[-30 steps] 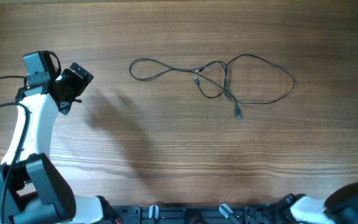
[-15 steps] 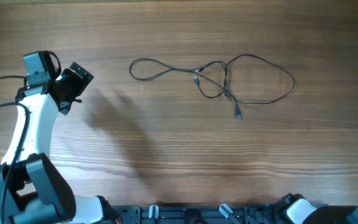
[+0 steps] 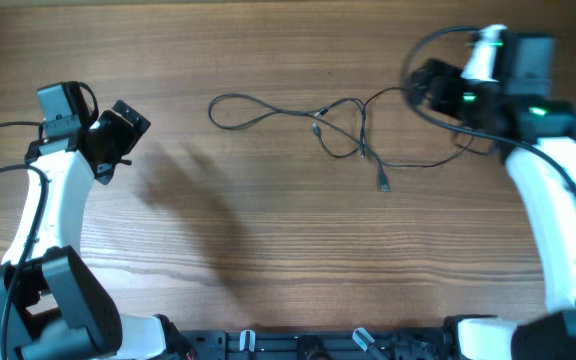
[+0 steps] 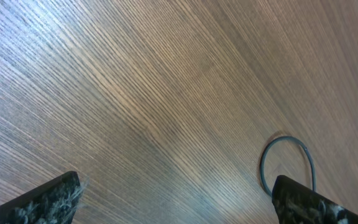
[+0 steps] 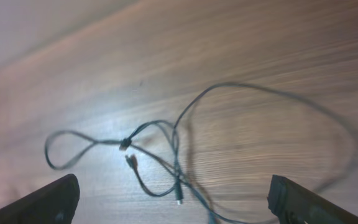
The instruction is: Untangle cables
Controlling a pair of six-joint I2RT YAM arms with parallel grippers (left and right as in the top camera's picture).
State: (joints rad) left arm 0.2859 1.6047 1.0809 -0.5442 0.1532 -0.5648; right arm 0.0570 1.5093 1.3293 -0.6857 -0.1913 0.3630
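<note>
As the two arms hang over the wooden table (image 3: 268, 260), the cables (image 3: 346, 130) lie in a loose black tangle on the far half of the tabletop, between them. The strands cross and knot near the middle of the tangle. One narrow loop (image 3: 230, 112) trails out toward the left arm, a wider loop (image 3: 418, 165) sweeps round on the right, and a loose plug end (image 3: 382, 184) points toward the robot's base.

The right gripper (image 3: 430, 84), blurred in the overhead view, is poised above the right-hand edge of that wide loop. Its wrist camera looks along the tangle and shows both fingers (image 5: 48, 200) at the bottom corners with only wood and cord in the gap, so the jaws stand wide apart and hold nothing.

The left gripper (image 3: 118, 135) is held well apart from the cables, at the table's left side. Its jaws too are spread, the two fingertips (image 4: 51, 199) far from one another with nothing between them but wood grain. In that wrist view, the rounded end of the narrow loop lies flat on the table just beside the right-hand finger.
</note>
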